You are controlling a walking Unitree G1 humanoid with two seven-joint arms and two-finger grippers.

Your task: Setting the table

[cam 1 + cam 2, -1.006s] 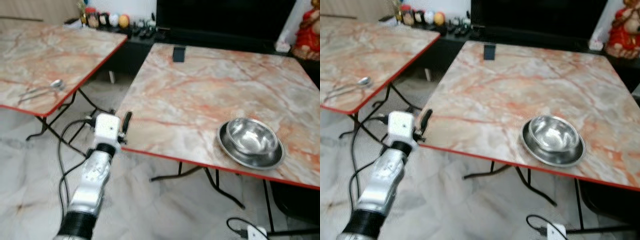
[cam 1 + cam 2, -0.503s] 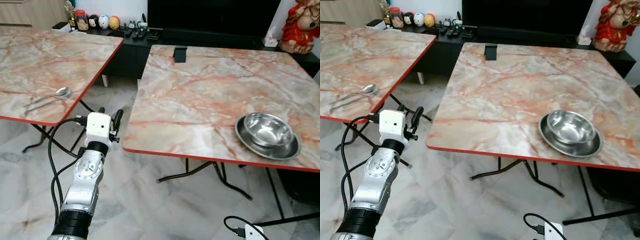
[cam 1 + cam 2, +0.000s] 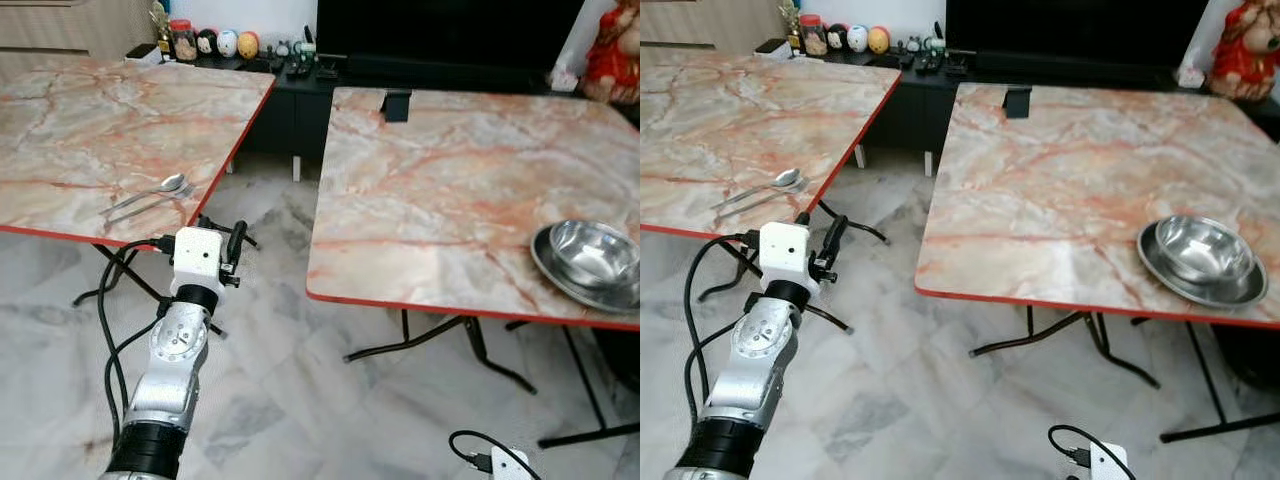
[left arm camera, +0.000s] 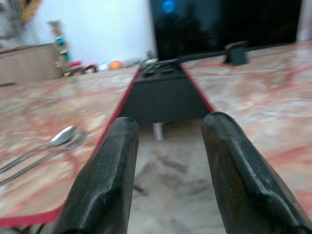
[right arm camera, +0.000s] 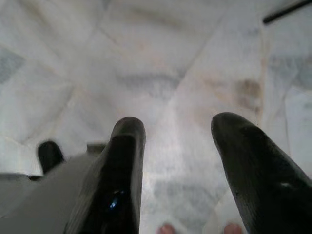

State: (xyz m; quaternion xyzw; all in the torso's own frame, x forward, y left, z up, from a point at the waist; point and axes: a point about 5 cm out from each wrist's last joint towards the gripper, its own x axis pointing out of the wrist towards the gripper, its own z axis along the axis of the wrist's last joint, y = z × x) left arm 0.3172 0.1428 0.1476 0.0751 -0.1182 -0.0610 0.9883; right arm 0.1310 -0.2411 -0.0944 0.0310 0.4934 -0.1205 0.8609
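1. The spoon [image 3: 150, 193] lies on the left tabletop [image 3: 90, 130], near its red edge.
2. The left gripper [image 3: 222, 243] is open and holds nothing. The spoon is just up and left of it.
3. The spoon's handle points left along the edge.
4. The right gripper [image 5: 178, 146], open and empty too, points at the floor.
5. The bowl [image 3: 592, 252] sits far right.

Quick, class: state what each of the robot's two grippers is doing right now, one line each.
Left gripper: open, holding nothing, raised between the two tables.
Right gripper: open, holding nothing, pointing down at the floor.
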